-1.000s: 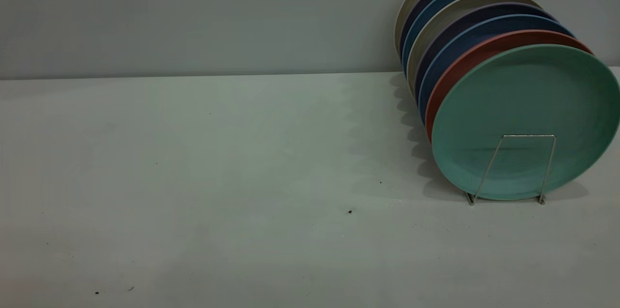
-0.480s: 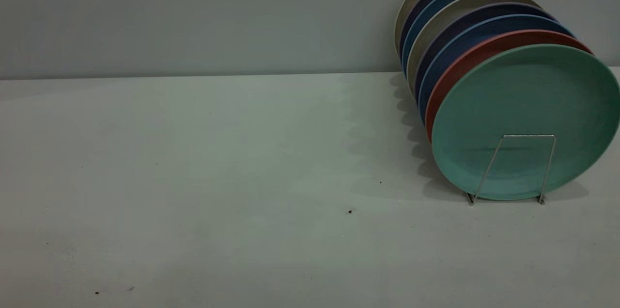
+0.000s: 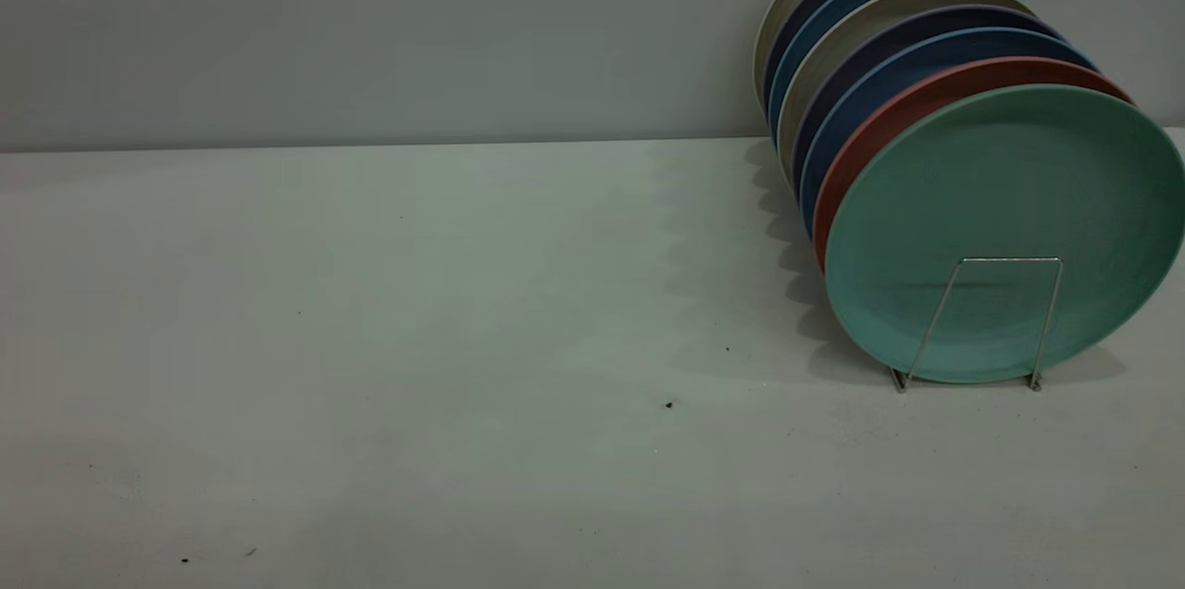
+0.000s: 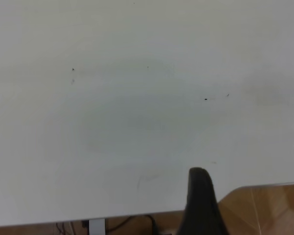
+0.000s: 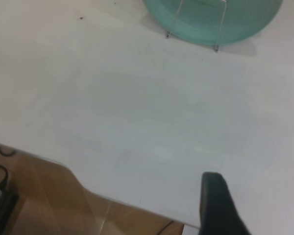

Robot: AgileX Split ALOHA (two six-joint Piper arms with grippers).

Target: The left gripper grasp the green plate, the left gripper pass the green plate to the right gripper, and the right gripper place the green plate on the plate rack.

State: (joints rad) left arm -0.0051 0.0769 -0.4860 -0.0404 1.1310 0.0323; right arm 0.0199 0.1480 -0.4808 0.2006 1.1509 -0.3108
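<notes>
On the right side of the white table (image 3: 417, 339), plate rack (image 3: 983, 322) stands full: green plate (image 3: 1004, 200) sits upright in the front slot, leaning back slightly, front wire loop crossing its lower face. Behind it, touching or near-touching in a row running back toward the grey wall (image 3: 370, 24): one salmon-pink plate (image 3: 866, 133), then blue plates (image 3: 838, 112) and beige plates (image 3: 807, 75) alternating. Count from exterior view: eight plates total, one green, one salmon-pink, four blue or dark blue, two beige. One rack; only its front loop and two feet show.

Neither arm appears in the exterior view. Left gripper (image 4: 202, 205) shows in its wrist view as one black fingertip high over the near table edge, above bare tabletop with a few dark specks; only one finger is in frame, so cannot tell whether jaws are spread or pressed together. Nothing visible between them. Green plate is not in that view.

Right gripper (image 5: 220, 208) likewise shows one black fingertip, plus a sliver of black at the frame edge; jaw state cannot be told. It hovers near the table's front edge, wooden floor (image 5: 49, 196) beyond. Green plate (image 5: 245, 19) and rack loop (image 5: 198, 19) lie well apart from it across open tabletop, no contact.
</notes>
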